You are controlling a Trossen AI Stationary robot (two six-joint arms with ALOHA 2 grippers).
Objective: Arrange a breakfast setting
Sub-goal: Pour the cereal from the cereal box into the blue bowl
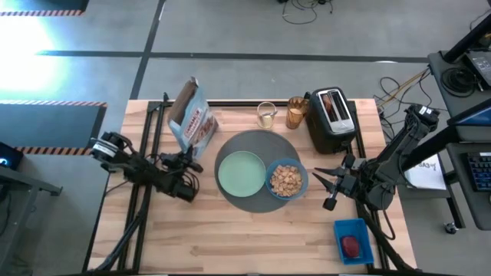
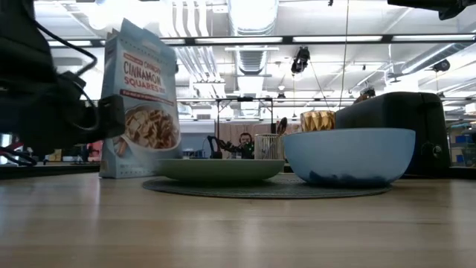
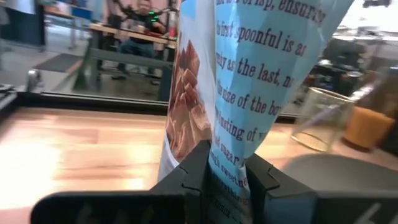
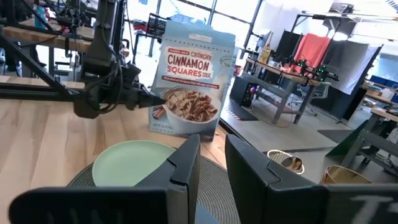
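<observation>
A pale blue cinnamon-squares cereal bag stands upright on its base at the table's far left. My left gripper is shut on it, level with the table. On the round dark-grey mat sit the pale green plate and the blue bowl, which is filled with cereal squares. The amber glass stands at the far edge. A small red food piece lies in a blue tray. My right gripper hovers right of the bowl, open with nothing between its fingers. My left gripper pinches the bag's narrow side fold between its two fingers, low on the bag. The fingers lie level and come at it from the table's near left. The bag stays upright with its base on the table.
A clear glass stands beside the amber one. A black toaster with a brown slice in its slot stands at the far right. The blue tray lies near the front right corner. Bare wood lies along the near edge.
</observation>
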